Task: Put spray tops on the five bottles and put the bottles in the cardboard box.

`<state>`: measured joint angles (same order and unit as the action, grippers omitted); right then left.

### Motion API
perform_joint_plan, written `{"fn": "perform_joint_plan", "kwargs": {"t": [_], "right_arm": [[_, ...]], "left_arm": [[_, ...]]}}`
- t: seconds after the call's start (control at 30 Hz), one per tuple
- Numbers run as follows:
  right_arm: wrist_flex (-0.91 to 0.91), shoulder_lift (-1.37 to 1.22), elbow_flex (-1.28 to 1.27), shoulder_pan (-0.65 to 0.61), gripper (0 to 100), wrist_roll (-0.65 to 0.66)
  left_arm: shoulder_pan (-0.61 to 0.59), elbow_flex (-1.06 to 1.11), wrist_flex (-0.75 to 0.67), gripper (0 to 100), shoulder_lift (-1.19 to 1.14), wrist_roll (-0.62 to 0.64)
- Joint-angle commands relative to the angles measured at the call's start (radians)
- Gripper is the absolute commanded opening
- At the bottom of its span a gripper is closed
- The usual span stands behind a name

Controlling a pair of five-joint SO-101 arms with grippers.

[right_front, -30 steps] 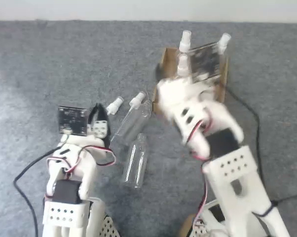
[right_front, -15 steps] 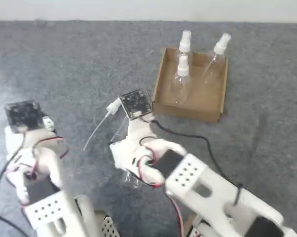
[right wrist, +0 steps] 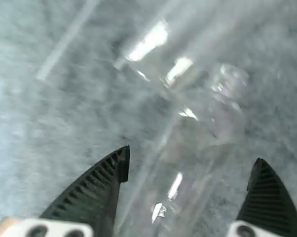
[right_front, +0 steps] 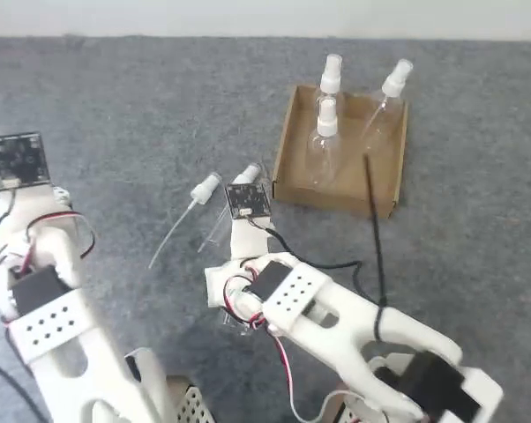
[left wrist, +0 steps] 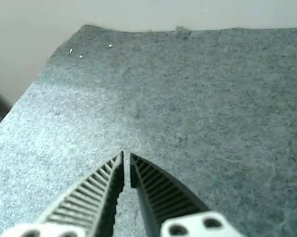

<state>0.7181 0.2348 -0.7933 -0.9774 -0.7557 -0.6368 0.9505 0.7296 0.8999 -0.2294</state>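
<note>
High view, cardboard box (right_front: 336, 199): three capped bottles (right_front: 323, 141) stand inside it, well apart from my left arm but close to my right one.
High view, loose spray top (right_front: 204, 188): it lies on the grey mat (right_front: 115, 106), its thin tube trailing toward my side.
High view, right arm (right_front: 318, 304): it reaches across to mid-table over the lying bottles. Another spray head (right_front: 248, 174) pokes out just beyond its wrist.
High view, left arm (right_front: 45, 264): it sits at the far left, well apart from the bottles, so my right arm is much the nearer.
Left wrist view, left gripper (left wrist: 127, 156): the jaws are pressed almost together with a hair of gap. They hold nothing, and only bare mat lies ahead.
Right wrist view, right gripper (right wrist: 192, 155): the jaws are spread wide and touch nothing that I can see.
Right wrist view, clear bottle (right wrist: 200, 143): it lies on the mat directly between my spread jaws. Its long axis runs away from me, and its neck at the far end looks bare.
Right wrist view, dip tube (right wrist: 64, 42): it lies off to one side, beyond the jaws.
Judgement: closing here should catch the bottle across its body.
</note>
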Motion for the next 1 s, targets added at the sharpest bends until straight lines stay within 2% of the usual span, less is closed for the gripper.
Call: {"fn": "perform_joint_plan", "kwargs": {"t": [0.0, 0.13, 0.2, 0.3, 0.33, 0.4, 0.43, 0.53, 0.63, 0.8, 0.9, 0.97], "right_arm": [[-0.015, -0.035, 0.029, -0.002, 32.9, -0.032], [-0.012, -0.038, 0.023, 0.015, 29.9, -0.035], [-0.012, -0.038, 0.025, 0.048, 21.4, -0.034], [-0.010, -0.036, 0.029, 0.127, 2.3, -0.018], [-0.010, -0.035, 0.029, 0.156, 0.0, 0.011], [0.016, -0.018, 0.031, 0.213, 3.8, 0.063], [0.041, 0.005, 0.032, 0.239, 2.4, 0.084], [0.217, 0.116, 0.058, 0.325, 1.0, 0.144], [0.469, 0.268, 0.124, 0.398, 0.7, 0.322], [0.900, 0.484, 0.311, 0.564, 0.7, 0.680], [1.072, 0.516, 0.388, 0.746, 0.7, 0.836], [1.067, 0.515, 0.387, 0.906, 0.7, 0.957]], "left_arm": [[0.002, -0.068, -0.008, 2, -0.003, -0.006], [0.002, -0.068, -0.011, 2, -0.003, -0.006], [0.002, -0.068, -0.011, 2, -0.003, -0.006], [0.002, -0.068, -0.011, 2, -0.003, -0.006], [0.002, -0.068, -0.011, 2, -0.003, -0.006], [0.002, -0.068, -0.011, 2, -0.008, -0.012], [0.002, -0.068, -0.011, 2, -0.011, -0.031], [0.002, -0.067, 0.000, 2, -0.011, -0.071], [0.012, -0.081, 0.038, 2, -0.012, -0.072], [0.141, -0.191, 0.222, 2, -0.092, -0.071], [0.242, -0.294, 0.318, 2, -0.207, -0.069], [0.310, -0.361, 0.361, 2, -0.304, -0.069]]}}
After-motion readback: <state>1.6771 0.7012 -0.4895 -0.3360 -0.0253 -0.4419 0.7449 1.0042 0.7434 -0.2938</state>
